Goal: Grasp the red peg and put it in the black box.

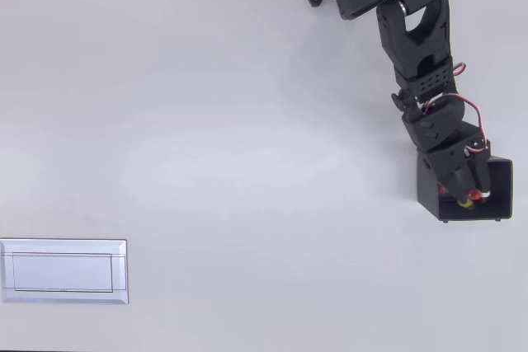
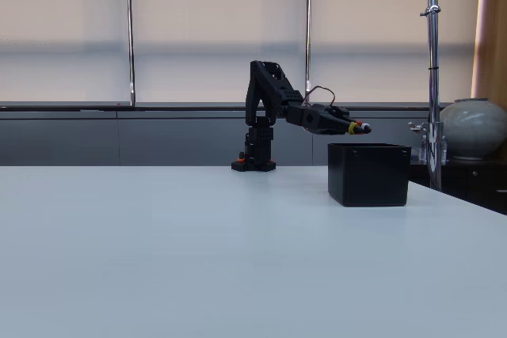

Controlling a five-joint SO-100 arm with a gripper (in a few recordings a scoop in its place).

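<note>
Overhead view: hand [image 1: 472, 195] over black box [image 1: 500, 177] | grasping red peg [image 1: 464, 202] | white plate [image 1: 63, 271] far left

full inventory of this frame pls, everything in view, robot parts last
black box: 1, black, on the table at the right edge in the overhead view; right of centre in the fixed view, under the gripper tip.
red peg: 1, a small red bit at the gripper tip above the box; too small to tell whether it is gripped.
white plate: 1, white, flat rectangle, lower left of the table in the overhead view.
table: 1, white.
vase: 1, grey, round, behind the table at the far right in the fixed view.
metal poles: 3, silver, upright in front of the blinds.
arm: 1, black, based at the table's far edge, reaching to the box.
gripper: 1, black, over the box opening.
</note>
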